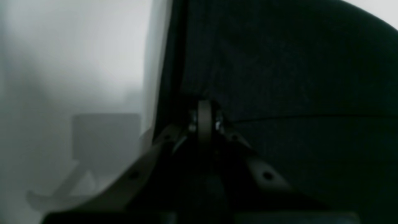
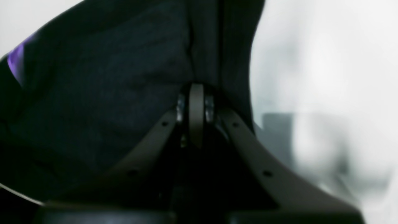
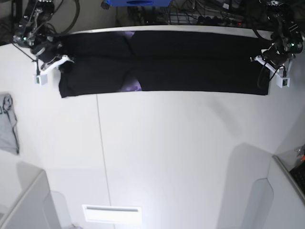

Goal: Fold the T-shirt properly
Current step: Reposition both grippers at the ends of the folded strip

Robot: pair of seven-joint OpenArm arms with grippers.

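black T-shirt (image 3: 190, 67), purple print patch (image 3: 132, 87), grey garment (image 3: 8, 124)

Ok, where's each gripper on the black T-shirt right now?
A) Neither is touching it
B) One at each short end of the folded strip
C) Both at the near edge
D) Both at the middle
B: in the base view the T-shirt lies as a long strip, with the left gripper at one end and the right gripper at the other, each shut on cloth.
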